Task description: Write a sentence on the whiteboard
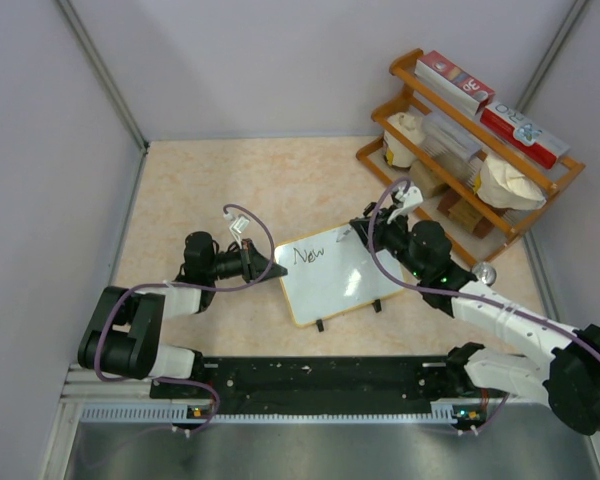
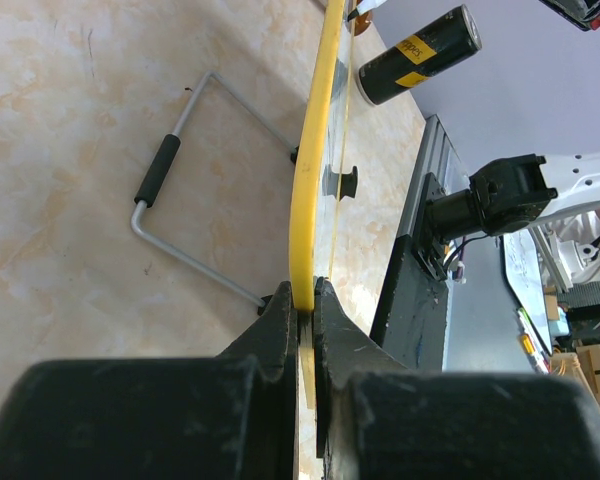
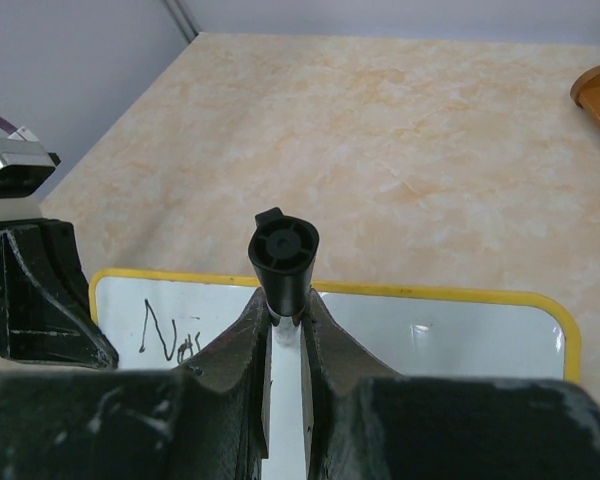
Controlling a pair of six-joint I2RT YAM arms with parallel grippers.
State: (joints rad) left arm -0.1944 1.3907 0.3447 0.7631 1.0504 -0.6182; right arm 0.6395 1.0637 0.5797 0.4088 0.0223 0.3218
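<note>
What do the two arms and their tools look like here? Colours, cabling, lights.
The left arm and right arm both mix white link shells with chunky black joint housings. A lilac cable loops loosely along each. The left tool and right tool have matte black, wedge-shaped, scuffed fingers. A small white camera block sits on each wrist. Green lights glow on the right arm.

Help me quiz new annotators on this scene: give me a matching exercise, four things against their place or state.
Things:
1. left gripper
2. right gripper
3. whiteboard
4. wooden shelf

Place or state:
A. at the far right of the table
B. shut on a black marker
C. bears handwritten letters
D. shut on the whiteboard's edge

Pairs: 1-D, 2-B, 3-C, 4-A.
</note>
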